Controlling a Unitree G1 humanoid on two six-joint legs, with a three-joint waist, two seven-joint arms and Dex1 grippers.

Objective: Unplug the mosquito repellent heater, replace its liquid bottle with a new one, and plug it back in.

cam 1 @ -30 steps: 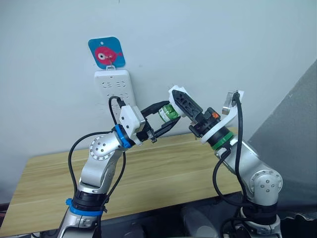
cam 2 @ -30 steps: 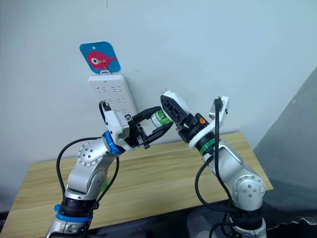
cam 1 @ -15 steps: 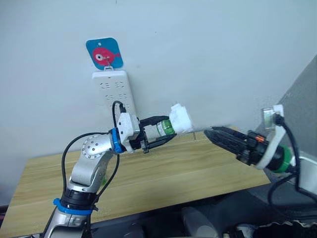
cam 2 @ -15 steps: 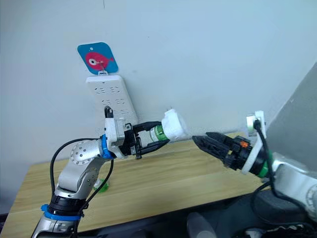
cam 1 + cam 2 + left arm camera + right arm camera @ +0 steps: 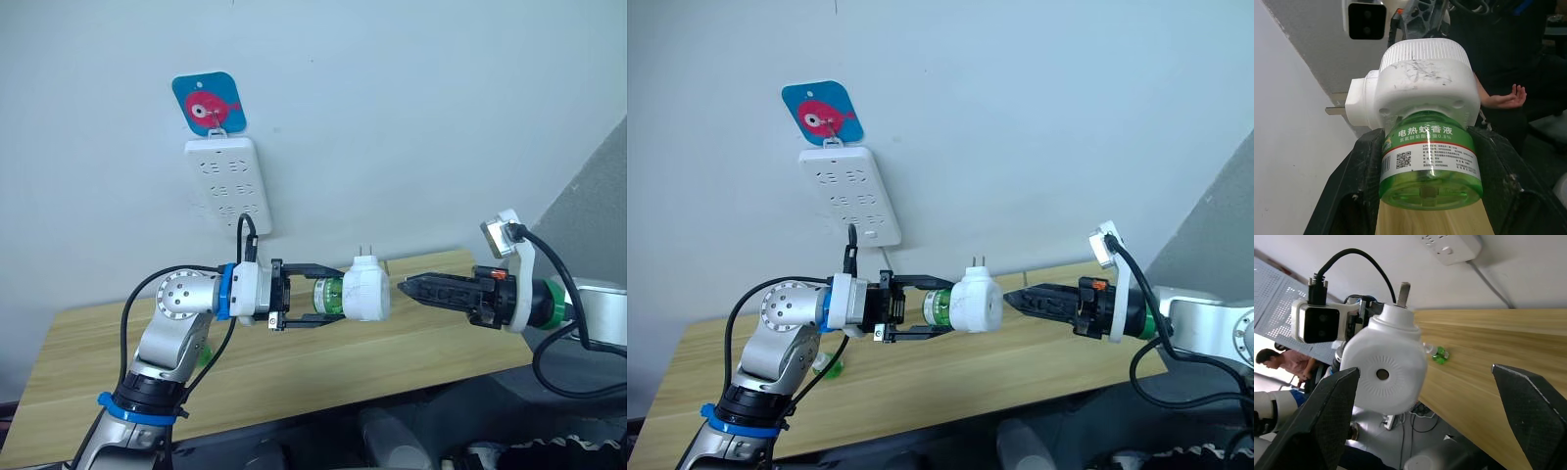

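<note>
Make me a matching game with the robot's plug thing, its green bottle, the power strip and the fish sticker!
Things:
1. mosquito repellent heater
2. green liquid bottle
3. white power strip
4. fish sticker

Places:
A. hanging on the wall under the sticker
B. highest on the wall
C. between the left gripper's fingers
D. screwed on the bottle, prongs up, facing the open right gripper

Pairs: 1-D, 2-C, 3-A, 4-B

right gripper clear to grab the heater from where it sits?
Probably yes. The right gripper is open and points straight at the heater, with only air between them. The left gripper clamps the green bottle behind it, leaving the heater's face free.
</note>
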